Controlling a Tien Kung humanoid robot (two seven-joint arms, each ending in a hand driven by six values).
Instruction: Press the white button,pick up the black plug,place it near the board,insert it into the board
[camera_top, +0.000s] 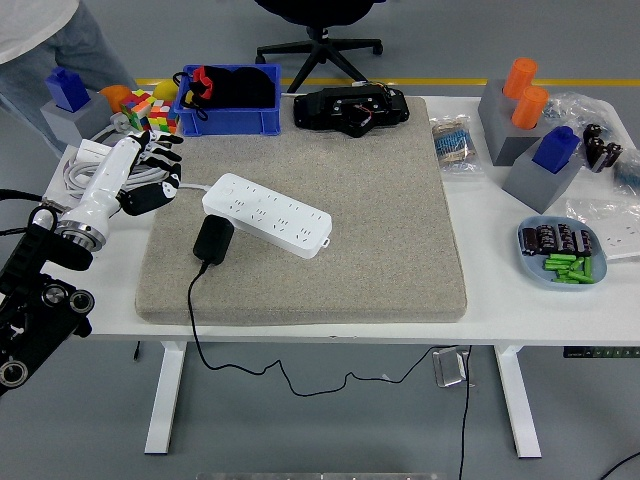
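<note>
Head view. White board (268, 214): lies diagonally on the grey mat (380, 240). Black plug (213, 240): flat on the mat, touching the board's near-left edge. Left hand (150, 180): left of the board, fingers loose, holding nothing, plug just beyond them.

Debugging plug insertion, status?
Left hand open, hovering left of power strip. Right hand out of view. Black plug on mat beside strip, not inserted. Nothing blocking.
</note>
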